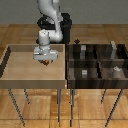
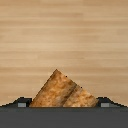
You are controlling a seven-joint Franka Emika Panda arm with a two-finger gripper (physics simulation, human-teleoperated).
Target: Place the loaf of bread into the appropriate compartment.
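Both cams show bread (image 2: 62, 92) btwn fingers (image 2: 21, 103).

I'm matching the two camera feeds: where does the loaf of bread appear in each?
Exterior view: the small brown loaf of bread sits under the grey hand, over the light tan wooden tray.
Wrist view: the loaf fills the lower centre.
Shared landmark: the tray's pale wood floor behind it.
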